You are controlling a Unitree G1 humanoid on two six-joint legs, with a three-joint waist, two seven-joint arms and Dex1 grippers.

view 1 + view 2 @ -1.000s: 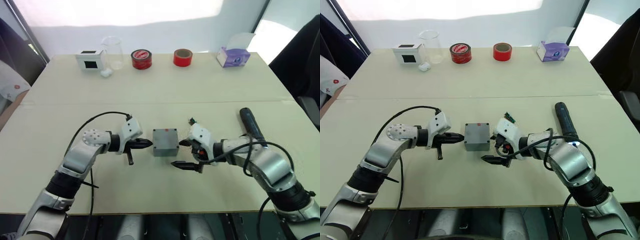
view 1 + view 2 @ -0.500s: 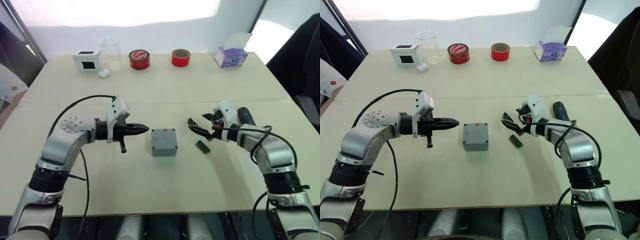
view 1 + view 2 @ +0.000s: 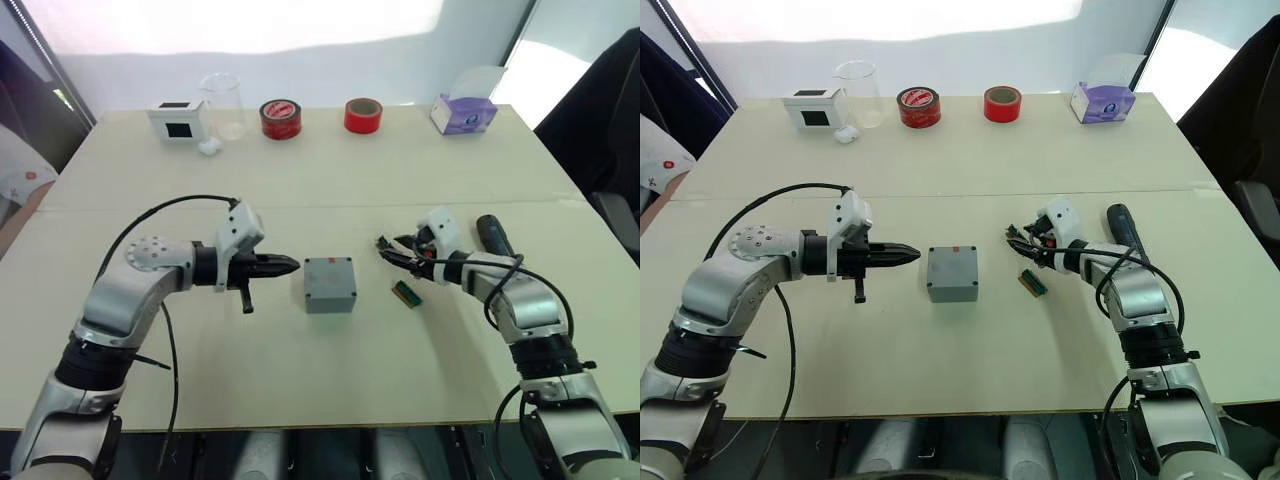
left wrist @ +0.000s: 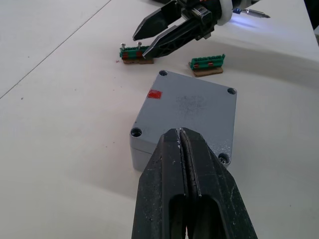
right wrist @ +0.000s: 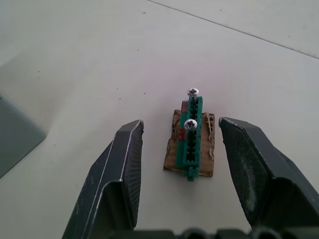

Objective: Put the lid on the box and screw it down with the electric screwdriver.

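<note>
Lying along the bench's right edge, the screwdriver [image 3: 1124, 228] points its bit nearward; left gripper [image 4: 180, 137] closed empty by the box [image 3: 330, 284], right gripper [image 5: 184, 134] wide.

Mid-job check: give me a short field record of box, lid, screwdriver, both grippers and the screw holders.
box: gray box at table centre
lid: lid seated on top, screw in one corner hole
electric screwdriver: electric screwdriver lying on table, beyond right gripper
left gripper: left gripper shut, empty, tip pointing at box
right gripper: right gripper open, straddling a green screw holder holding two screws
second holder: second holder lying between box and right arm
</note>
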